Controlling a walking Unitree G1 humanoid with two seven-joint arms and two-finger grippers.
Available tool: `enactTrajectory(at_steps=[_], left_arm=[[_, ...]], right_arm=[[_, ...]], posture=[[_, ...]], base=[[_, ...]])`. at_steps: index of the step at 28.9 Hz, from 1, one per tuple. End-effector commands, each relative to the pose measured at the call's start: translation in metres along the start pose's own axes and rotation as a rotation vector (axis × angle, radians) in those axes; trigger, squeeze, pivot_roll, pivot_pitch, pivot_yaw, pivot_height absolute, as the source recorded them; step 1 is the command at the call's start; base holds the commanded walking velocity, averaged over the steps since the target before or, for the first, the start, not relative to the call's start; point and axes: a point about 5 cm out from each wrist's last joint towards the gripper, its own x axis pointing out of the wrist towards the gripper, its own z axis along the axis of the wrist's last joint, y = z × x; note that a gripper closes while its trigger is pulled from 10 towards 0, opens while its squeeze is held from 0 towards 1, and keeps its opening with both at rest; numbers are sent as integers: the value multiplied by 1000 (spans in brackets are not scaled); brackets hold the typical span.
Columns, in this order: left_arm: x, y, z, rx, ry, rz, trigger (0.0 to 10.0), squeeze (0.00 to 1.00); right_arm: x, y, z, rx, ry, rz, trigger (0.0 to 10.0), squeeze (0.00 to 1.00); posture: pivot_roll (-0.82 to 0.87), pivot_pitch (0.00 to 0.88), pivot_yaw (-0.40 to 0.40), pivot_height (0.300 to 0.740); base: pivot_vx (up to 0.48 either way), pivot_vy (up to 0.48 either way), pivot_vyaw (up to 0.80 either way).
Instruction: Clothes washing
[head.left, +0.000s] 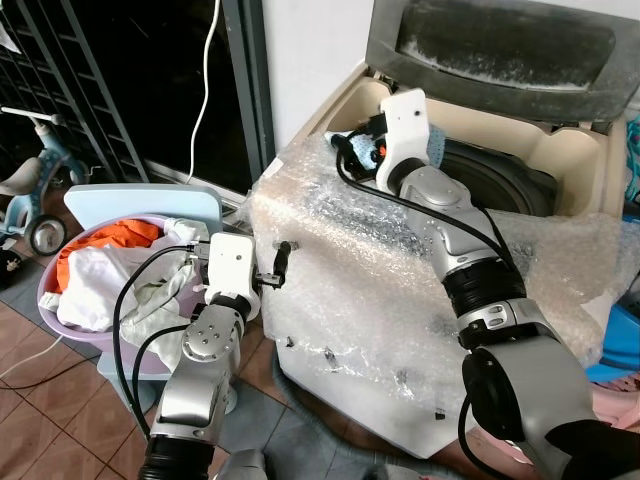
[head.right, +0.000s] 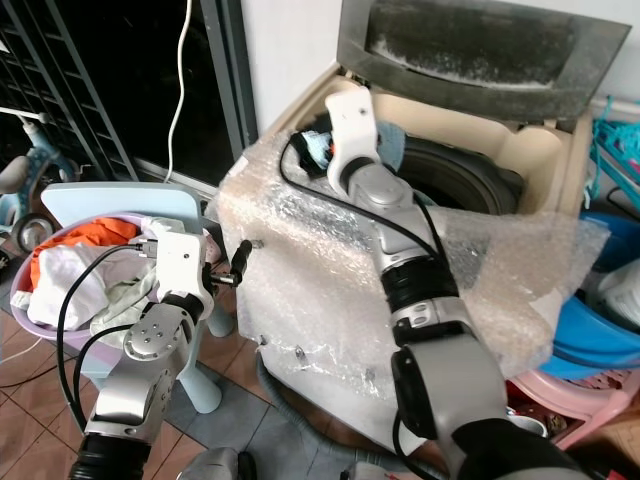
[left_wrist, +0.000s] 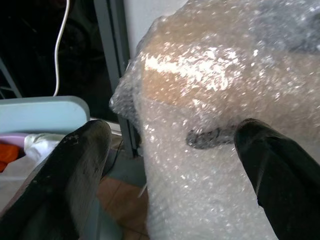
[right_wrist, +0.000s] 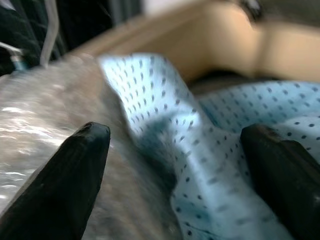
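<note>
The washer (head.left: 400, 330) stood wrapped in bubble wrap (head.left: 340, 250), its lid (head.left: 500, 45) raised at 12 o'clock. The right end effector (right_wrist: 175, 165) reached over the washer's rim at 12 o'clock, its 2 fingers (right_wrist: 70, 175) spread apart, a light blue dotted cloth (right_wrist: 200, 165) lying between them and draped over the rim's edge toward the drum (head.left: 500, 180). The left end effector (left_wrist: 170, 160) hung at 9 o'clock beside the washer's front corner, fingers (left_wrist: 65, 180) apart and gripping nothing. At 8 o'clock, a purple basket (head.left: 50, 300) on a pale blue stool (head.left: 130, 200) held white (head.left: 95, 285) and orange (head.left: 110, 240) clothes. A white cable (head.left: 205, 80) hung near the dark doorway.
</note>
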Motion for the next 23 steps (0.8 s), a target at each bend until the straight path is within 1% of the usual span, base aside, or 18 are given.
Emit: enactTrajectory(at_steps=[1, 2, 3, 4, 5, 6, 7, 9, 10, 12, 14, 15, 16, 18, 19, 23], left_arm=[[-2, 4, 0, 7, 4, 22, 10000, 0], [-2, 4, -1, 7, 9, 23, 10000, 0], [-2, 4, -1, 7, 9, 23, 10000, 0], [-2, 4, -1, 10, 12, 19, 10000, 0], [-1, 4, -1, 13, 12, 16, 10000, 0], [0, 4, 0, 18, 8, 12, 10000, 0], [0, 5, 0, 19, 6, 10, 10000, 0], [0, 5, 1, 19, 4, 9, 10000, 0], [1, 5, 1, 20, 5, 8, 10000, 0], [2, 5, 1, 21, 2, 7, 10000, 0], [3, 4, 2, 23, -1, 6, 10000, 0], [4, 4, 3, 24, -5, 5, 10000, 0], [4, 4, 4, 25, -6, 5, 10000, 0], [4, 4, 4, 26, -9, 6, 10000, 0], [3, 5, 5, 24, -15, 11, 10000, 0], [0, 10, 5, 22, -17, 33, 10000, 0]], right_arm=[[-2, -19, -1, 64, 33, -100, 10000, 1000], [-4, -37, -9, 120, 80, -197, 10000, 1000], [-4, -37, -9, 120, 80, -197, 10000, 1000], [-10, -61, -14, 115, 104, -330, 10000, 1000], [-14, -71, -11, 108, 81, -392, 10000, 1000], [-21, -84, 7, 50, -39, -461, 10000, 1000], [-23, -85, 13, 29, -80, -469, 10000, 1000], [-25, -85, 22, 33, -143, -463, 10000, 1000], [-27, -83, 29, 23, -198, -454, 10000, 1000], [-36, -75, 42, -31, -328, -429, 10000, 1000], [-43, -67, 44, -93, -401, -401, 10000, 1000], [-49, -59, 43, -156, -454, -383, 10000, 1000], [-51, -56, 44, -174, -472, -377, 10000, 1000], [-54, -52, 43, -175, -494, -362, 10000, 1000], [-59, -47, 42, -195, -523, -354, 10000, 1000], [-72, -31, 39, -233, -585, -252, 10000, 1000]], posture=[[-4, 0, 4, 740], [-5, 0, 5, 740], [-5, 0, 5, 740], [-8, 0, 12, 740], [-12, 0, 18, 740], [-18, 0, 24, 740], [-20, 0, 26, 740], [-25, 0, 30, 740], [-29, 0, 34, 740], [-33, 0, 38, 740], [-32, 0, 39, 740], [-30, 0, 40, 740], [-30, 0, 40, 740], [-28, 0, 39, 740], [-23, 0, 36, 740], [-22, 0, 35, 740]], base=[[0, 0, 0], [0, 0, 0], [0, 0, 0], [0, 0, 0], [0, 0, 0], [0, 0, 0], [0, 0, 0], [0, 0, 0], [0, 0, 0], [0, 0, 0], [0, 0, 0], [0, 0, 0], [0, 0, 0], [0, 0, 0], [0, 0, 0], [0, 0, 0]])
